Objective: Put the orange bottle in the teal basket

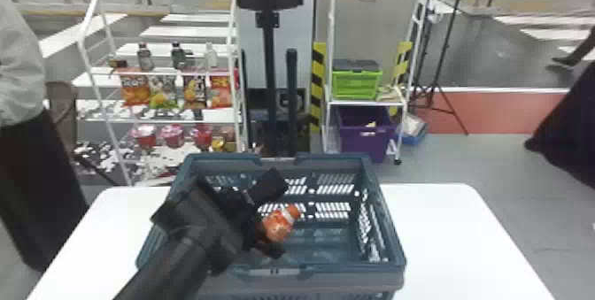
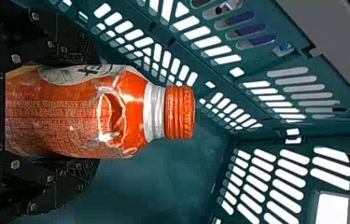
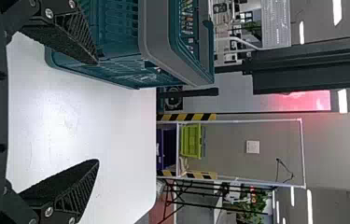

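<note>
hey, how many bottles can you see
4: the orange bottle in the left gripper; a dark bottle, a second dark bottle and a clear bottle on the white rack. More may be hidden.

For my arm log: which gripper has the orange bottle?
The left gripper, its fingers on both sides of the bottle, inside the basket. The right gripper is open and empty.

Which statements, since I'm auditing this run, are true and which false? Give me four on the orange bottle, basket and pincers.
1. The left pincer grips the orange bottle. True.
2. The bottle is gripped by its neck. False: the pincer holds its body, and the cap points away from it.
3. The teal basket stands on the white table. True.
4. Both pincers grip something. False: the right pincer is open, with nothing between its fingers.
</note>
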{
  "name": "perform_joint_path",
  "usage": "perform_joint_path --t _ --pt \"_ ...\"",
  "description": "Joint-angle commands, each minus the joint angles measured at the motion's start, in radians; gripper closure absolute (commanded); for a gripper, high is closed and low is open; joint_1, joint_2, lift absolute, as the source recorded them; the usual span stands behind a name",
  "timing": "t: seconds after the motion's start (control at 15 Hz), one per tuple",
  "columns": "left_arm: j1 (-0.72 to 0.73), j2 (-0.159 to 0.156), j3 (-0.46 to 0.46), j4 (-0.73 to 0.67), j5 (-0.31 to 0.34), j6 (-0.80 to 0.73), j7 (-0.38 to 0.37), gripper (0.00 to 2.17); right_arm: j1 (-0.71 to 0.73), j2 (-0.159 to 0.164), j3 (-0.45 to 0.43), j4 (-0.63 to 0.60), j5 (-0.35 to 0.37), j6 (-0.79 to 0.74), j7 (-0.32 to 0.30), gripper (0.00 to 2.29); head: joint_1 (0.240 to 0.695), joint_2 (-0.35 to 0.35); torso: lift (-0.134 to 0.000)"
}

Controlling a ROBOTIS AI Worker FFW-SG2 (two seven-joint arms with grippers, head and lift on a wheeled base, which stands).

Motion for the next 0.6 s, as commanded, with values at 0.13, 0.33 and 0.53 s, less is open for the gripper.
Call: perform_joint_path --t 0.13,0.33,0.53 --pt "0.004 0.000 0.007 0.010 -0.019 -0.004 0.002 0.42 -0.006 0.001 0.001 0.006 0.000 0.000 0.000 0.14 0.499 0.000 0.000" --pt "0.010 -0.005 0.032 -0.005 -0.019 -0.001 0.021 0.13 -0.008 0.001 -0.001 0.007 0.000 0.000 0.000 0.14 0.499 0.000 0.000" --pt "0.033 -0.006 0.063 -0.063 -0.017 0.005 0.015 0.13 -0.008 0.001 -0.001 0.009 0.000 0.000 0.000 0.14 0.499 0.000 0.000"
